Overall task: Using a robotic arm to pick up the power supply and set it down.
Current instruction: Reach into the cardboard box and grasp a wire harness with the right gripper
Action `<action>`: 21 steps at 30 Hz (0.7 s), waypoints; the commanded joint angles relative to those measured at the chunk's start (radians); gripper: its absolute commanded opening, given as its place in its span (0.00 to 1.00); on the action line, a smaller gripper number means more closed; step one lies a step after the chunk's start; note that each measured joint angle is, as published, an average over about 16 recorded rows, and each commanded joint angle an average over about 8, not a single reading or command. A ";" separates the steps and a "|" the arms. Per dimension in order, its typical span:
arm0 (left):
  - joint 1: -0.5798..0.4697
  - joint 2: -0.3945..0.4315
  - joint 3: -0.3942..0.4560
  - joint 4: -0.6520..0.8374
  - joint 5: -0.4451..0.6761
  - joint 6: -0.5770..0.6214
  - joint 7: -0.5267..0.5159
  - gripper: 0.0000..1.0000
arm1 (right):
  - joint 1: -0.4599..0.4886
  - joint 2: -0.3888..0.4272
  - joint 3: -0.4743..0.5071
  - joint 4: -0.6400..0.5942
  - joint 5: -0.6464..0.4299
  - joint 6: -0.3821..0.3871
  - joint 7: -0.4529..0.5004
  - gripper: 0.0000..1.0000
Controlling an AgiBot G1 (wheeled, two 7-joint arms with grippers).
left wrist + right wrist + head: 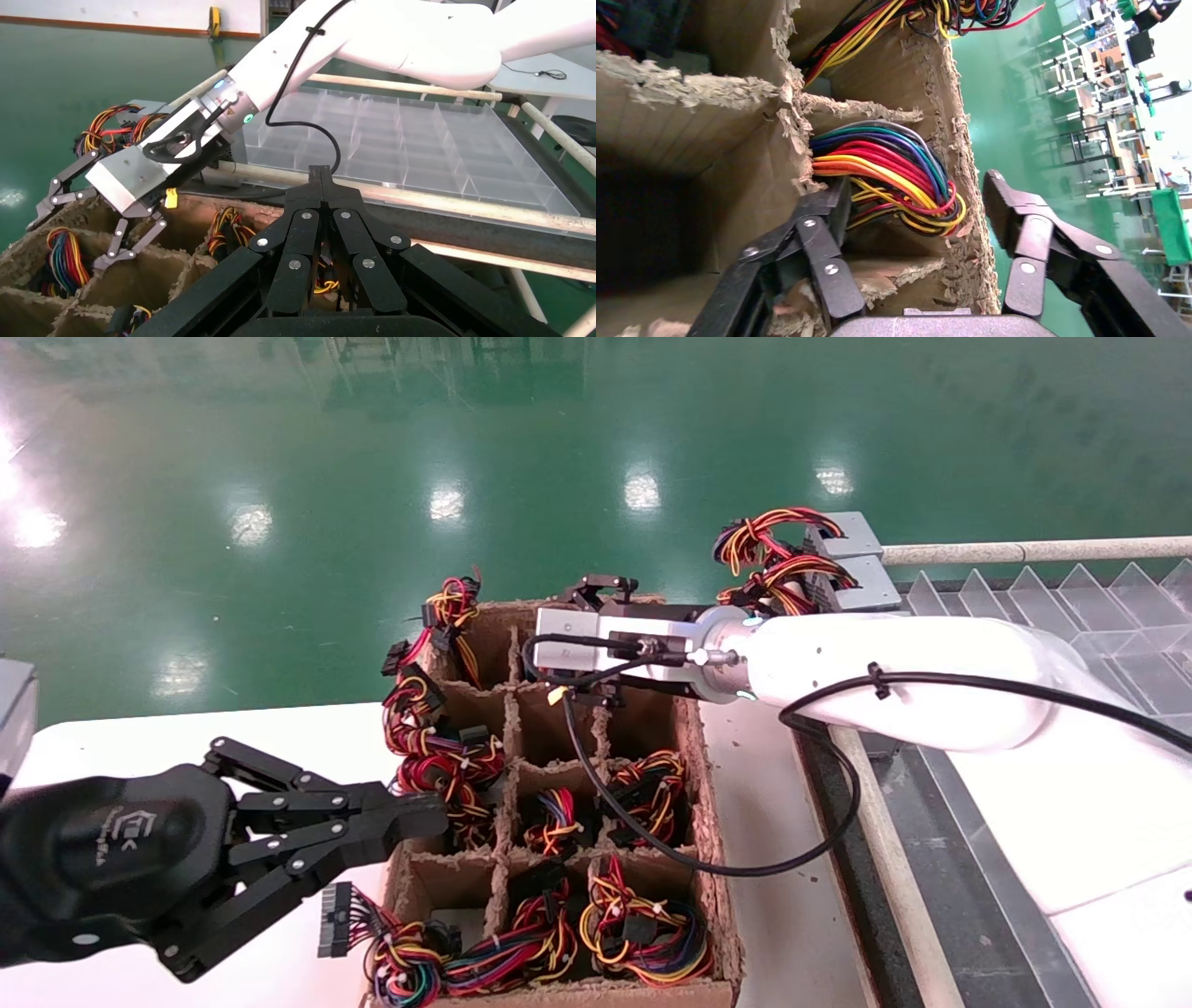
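The robotic arm (885,663) reaches from the right to the far end of a divided cardboard box (712,822). Its right gripper (916,193) is open and straddles the box's outer wall. One finger (828,210) is inside a far cell, the other finger (1007,203) is outside over the green floor. In that cell lies the power supply's looped wire bundle (891,175) of red, yellow, blue and green wires; the grey body is hidden. From the left wrist view the right gripper (74,235) hangs over the same bundle (63,256). My left gripper (438,812) is shut and empty at the box's left side.
Several other cells hold wire bundles (643,794). Two grey boxes with wires (847,561) lie on the far right rack beside a clear divided tray (393,147). The arm's black cable (652,840) loops over the box. White table (140,738) spreads to the left.
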 commanded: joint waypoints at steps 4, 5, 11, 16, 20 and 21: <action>0.000 0.000 0.000 0.000 0.000 0.000 0.000 0.00 | 0.006 -0.015 -0.002 -0.028 0.006 0.006 -0.018 0.00; 0.000 0.000 0.000 0.000 0.000 0.000 0.000 0.00 | 0.007 -0.015 -0.001 -0.031 0.009 0.005 -0.022 0.00; 0.000 0.000 0.000 0.000 0.000 0.000 0.000 0.00 | 0.011 -0.017 0.002 -0.040 0.028 0.000 -0.041 0.00; 0.000 0.000 0.000 0.000 0.000 0.000 0.000 0.00 | 0.009 -0.010 0.009 -0.041 0.049 -0.009 -0.044 0.00; 0.000 0.000 0.000 0.000 0.000 0.000 0.000 0.00 | 0.005 0.003 0.019 -0.035 0.073 -0.026 -0.029 0.00; 0.000 0.000 0.000 0.000 0.000 0.000 0.000 0.00 | 0.004 0.008 0.023 -0.032 0.081 -0.032 -0.021 0.00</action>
